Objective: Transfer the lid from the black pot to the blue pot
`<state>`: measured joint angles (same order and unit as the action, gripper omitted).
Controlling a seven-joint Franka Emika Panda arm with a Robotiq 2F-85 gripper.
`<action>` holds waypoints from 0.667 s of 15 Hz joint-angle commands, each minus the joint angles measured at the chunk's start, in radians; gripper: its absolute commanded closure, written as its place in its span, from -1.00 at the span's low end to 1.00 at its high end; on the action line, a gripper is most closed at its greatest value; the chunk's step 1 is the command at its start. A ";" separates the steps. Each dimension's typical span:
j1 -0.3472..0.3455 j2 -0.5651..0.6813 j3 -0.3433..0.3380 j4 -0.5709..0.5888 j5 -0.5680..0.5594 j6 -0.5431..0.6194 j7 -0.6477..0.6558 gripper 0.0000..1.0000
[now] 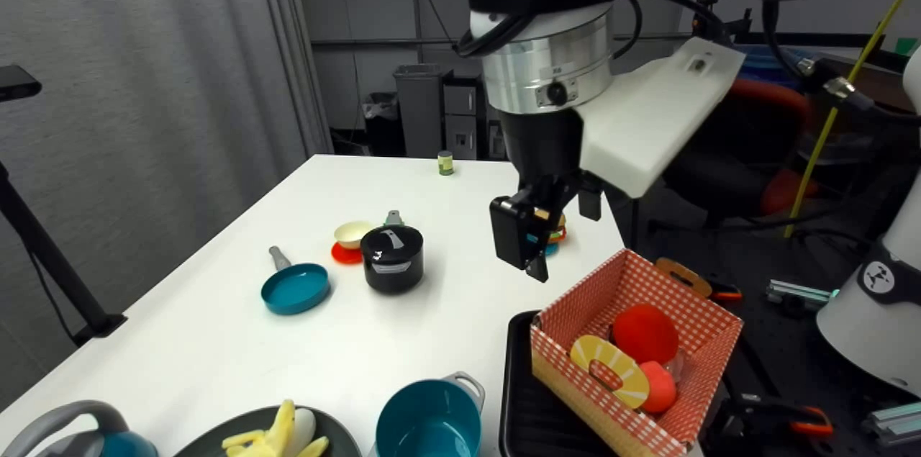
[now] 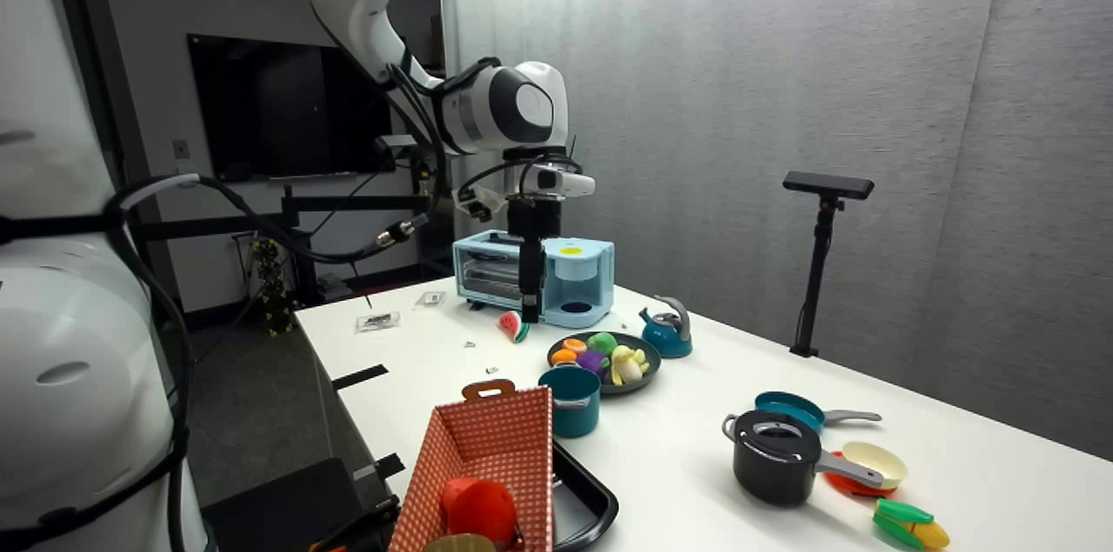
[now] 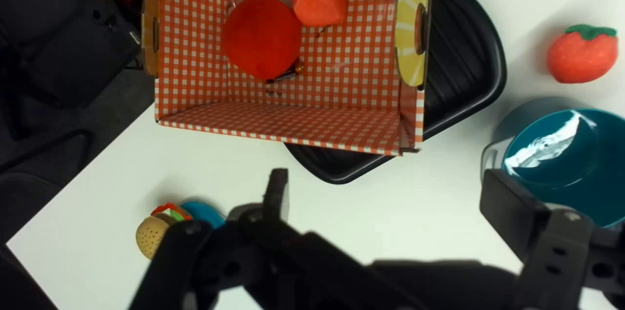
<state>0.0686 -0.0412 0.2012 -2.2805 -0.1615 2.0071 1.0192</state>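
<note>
Reaching the round, dark, glassy-looking lid (image 2: 778, 441) should go best if the gripper (image 3: 393, 197) — spread wide and gripping nothing — travels high to the short, black, cylindrical pot (image 2: 772, 479), then descends straight, closes gently at the lid's centre and lifts it level. The lid sits on that pot, well apart from the round teal-blue pot (image 2: 576, 415); its top looks shiny with a pale streak, finer detail hard to make out.

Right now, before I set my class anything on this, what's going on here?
A robot arm hangs over a white table, its fingers open and holding nothing. The lid sits on the black pot, while the blue pot stands uncovered, so the transfer hasn't been done yet. The fingers are up in the air, clear of both pots.
</note>
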 commanded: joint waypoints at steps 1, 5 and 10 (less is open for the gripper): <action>0.004 0.097 -0.046 0.070 -0.073 -0.011 0.072 -1.00; 0.012 0.162 -0.097 0.137 -0.103 -0.021 0.113 -1.00; 0.018 0.215 -0.138 0.212 -0.076 -0.012 0.160 -1.00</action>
<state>0.0688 0.1355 0.0870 -2.1288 -0.2354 2.0069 1.1263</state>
